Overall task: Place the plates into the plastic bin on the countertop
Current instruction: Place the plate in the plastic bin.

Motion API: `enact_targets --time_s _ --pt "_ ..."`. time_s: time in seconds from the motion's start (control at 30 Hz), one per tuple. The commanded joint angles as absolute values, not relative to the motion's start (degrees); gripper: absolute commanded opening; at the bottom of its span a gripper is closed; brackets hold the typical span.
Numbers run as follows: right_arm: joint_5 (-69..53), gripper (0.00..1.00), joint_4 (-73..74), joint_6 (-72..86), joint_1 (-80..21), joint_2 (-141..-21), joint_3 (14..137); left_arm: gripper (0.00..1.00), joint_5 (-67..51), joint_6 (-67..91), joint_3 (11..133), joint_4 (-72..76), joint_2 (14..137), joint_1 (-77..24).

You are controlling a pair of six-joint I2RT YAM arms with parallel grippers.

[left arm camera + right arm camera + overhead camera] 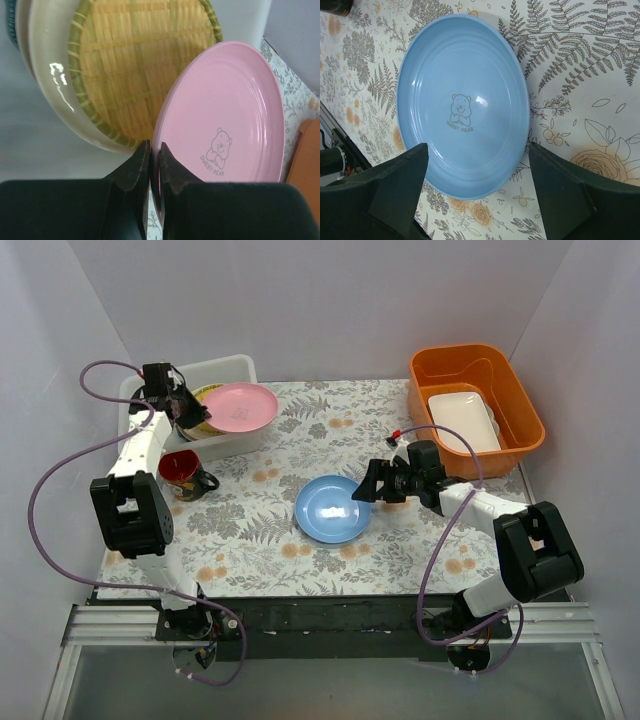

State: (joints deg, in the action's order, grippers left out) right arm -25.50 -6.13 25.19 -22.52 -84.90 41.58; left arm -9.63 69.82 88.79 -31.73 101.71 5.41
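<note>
My left gripper (190,412) is shut on the rim of a pink plate (240,406) and holds it over the white plastic bin (232,366) at the back left. The left wrist view shows the pink plate (225,115) pinched between my fingers, beside a woven-bamboo yellow plate (135,65) and a pale plate (47,75) standing in the bin. A light blue plate (333,508) lies flat on the countertop (400,540). My right gripper (362,490) is open just right of it, its fingers above the plate's right rim.
A red mug (182,472) stands on the countertop in front of the bin. An orange tub (476,395) at the back right holds a white rectangular dish (463,420). Grey walls enclose the left, back and right sides.
</note>
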Motion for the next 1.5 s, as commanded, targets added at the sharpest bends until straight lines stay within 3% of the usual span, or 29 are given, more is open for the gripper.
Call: enact_targets --time_s 0.0,0.53,0.67,0.8,0.9,0.93,1.03,1.27,1.47 --pt "-26.01 0.88 -6.77 24.17 -22.32 -85.43 44.12 0.00 -11.07 71.45 91.75 -30.06 102.21 8.87" --pt "-26.63 0.88 -6.94 24.08 -22.32 -86.57 44.56 0.00 -8.17 72.51 91.76 -26.90 106.43 14.24" --pt "-26.89 0.88 -6.86 24.17 -22.32 -86.75 44.65 0.09 -7.74 72.60 92.28 -26.54 108.19 14.15" --pt "-26.81 0.88 -6.85 24.08 -22.32 -86.49 44.65 0.50 -8.26 72.51 92.37 -25.58 107.84 14.15" --pt "-26.89 0.88 -6.94 24.26 -22.24 -86.57 44.65 0.71 -8.18 72.77 92.03 -25.14 105.92 14.24" --pt "-26.98 0.88 -7.03 24.26 -22.32 -86.57 44.65 0.84 -7.83 72.86 91.76 -24.79 104.34 14.24" --pt "-26.98 0.88 -7.12 24.35 -22.32 -86.40 44.56 0.98 -6.94 73.12 89.66 -24.00 99.52 14.15" --pt "-27.07 0.88 -7.47 24.52 -22.24 -86.75 44.56 0.98 -15.80 73.65 81.58 -19.61 88.44 13.28" --pt "-27.60 0.88 -7.74 24.70 -22.32 -87.10 44.47 0.98 -22.05 72.16 77.09 -19.42 86.40 7.48"
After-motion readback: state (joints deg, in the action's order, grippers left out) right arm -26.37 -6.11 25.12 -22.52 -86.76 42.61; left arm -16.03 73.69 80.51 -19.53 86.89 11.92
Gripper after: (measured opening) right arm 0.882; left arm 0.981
